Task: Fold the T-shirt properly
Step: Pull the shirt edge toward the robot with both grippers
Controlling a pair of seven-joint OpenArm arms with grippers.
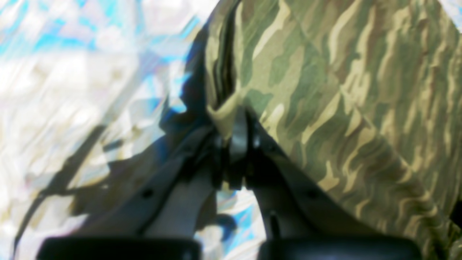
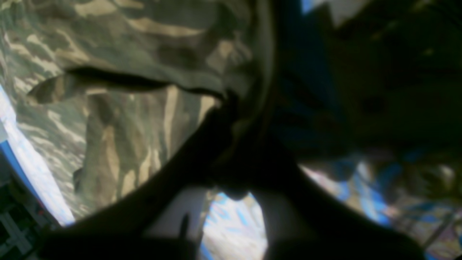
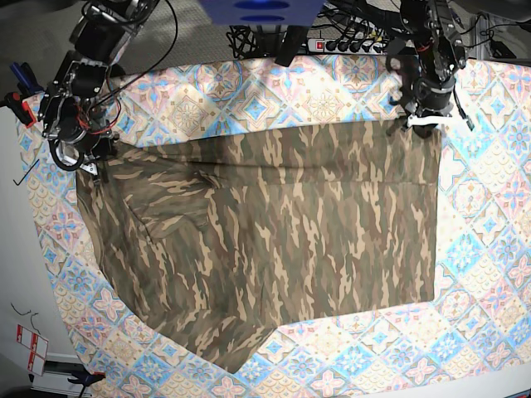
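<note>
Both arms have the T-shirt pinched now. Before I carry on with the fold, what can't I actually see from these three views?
- Right gripper pinch: right wrist view, dark and blurred; which T-shirt layers it holds is unclear.
- Left gripper bite: left wrist view, blurred; the jaws cover the clamped hem.
- Collar and sleeves: base view, not distinguishable in the camouflage.
- Tablecloth under the shirt: covered.

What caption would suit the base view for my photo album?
Two robot arms pinch the far corners of a camouflage T-shirt spread on a tile-patterned tablecloth, left tool and right tool both shut.
</note>
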